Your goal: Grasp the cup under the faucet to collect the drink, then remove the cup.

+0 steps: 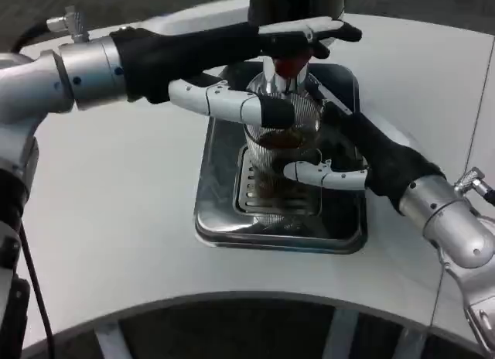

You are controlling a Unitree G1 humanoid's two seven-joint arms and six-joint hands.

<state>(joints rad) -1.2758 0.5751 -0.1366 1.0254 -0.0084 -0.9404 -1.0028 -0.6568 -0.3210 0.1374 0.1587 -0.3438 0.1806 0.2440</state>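
Right robot hand (336, 162) clasps the upright cup (282, 138) — left robot hand (298, 38) presses the faucet (290, 65).

A robot test bench set up as a drinks station: a bare white surface (116, 220) carrying a steel drip tray (224, 220) beneath a faucet (288, 65).

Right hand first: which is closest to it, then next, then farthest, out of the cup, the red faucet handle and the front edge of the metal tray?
1. Cup: the right hand has its fingers around it, mid-tray.
2. Red faucet handle: just above the cup, under the left hand.
3. Front edge of the metal tray: nearest the camera, below the hand.
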